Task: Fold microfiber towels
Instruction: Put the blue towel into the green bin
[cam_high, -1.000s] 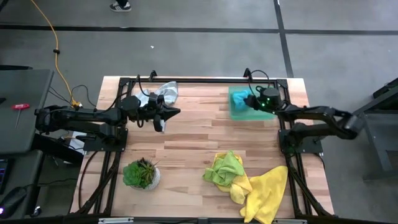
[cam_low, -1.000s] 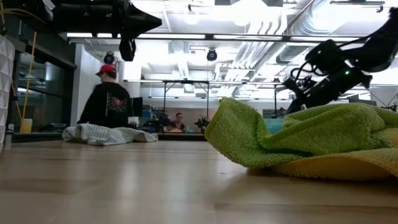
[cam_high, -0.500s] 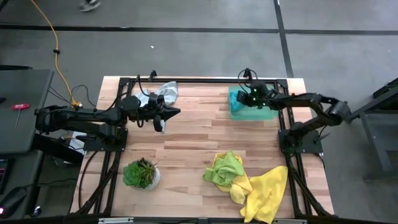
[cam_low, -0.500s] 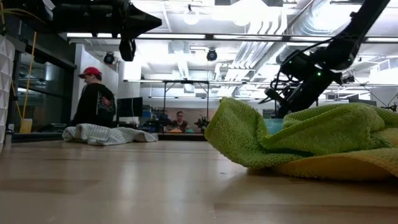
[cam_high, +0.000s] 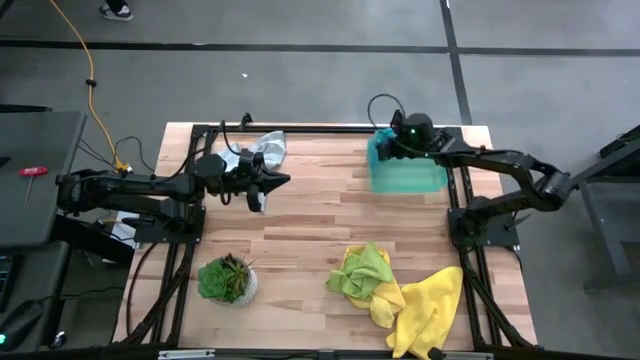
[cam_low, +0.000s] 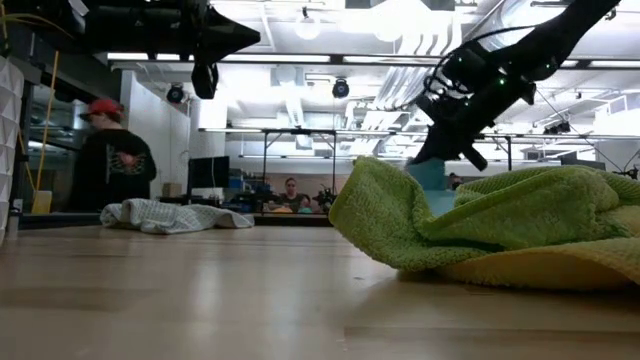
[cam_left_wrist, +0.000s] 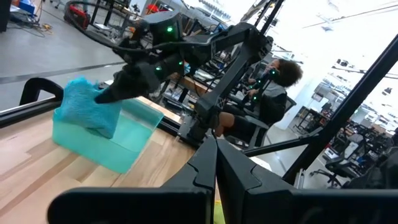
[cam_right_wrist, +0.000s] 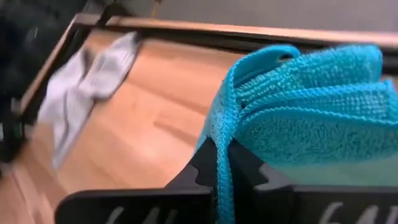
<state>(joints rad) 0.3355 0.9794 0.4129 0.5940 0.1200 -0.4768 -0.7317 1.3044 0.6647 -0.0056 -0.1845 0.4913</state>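
Low view: wooden table (cam_low: 200, 300), person (cam_low: 112, 165) in bright workshop beyond.

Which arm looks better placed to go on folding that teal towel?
The right: its gripper is shut on the teal towel, lifting its edge at the far right of the table. The left gripper hovers empty, shut, across the table.

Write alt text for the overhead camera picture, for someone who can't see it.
Seen from above, the right gripper pinches a teal towel at the wooden table's far right corner. The left gripper hovers near a grey-white towel; lime green and yellow towels and a potted plant sit nearer.
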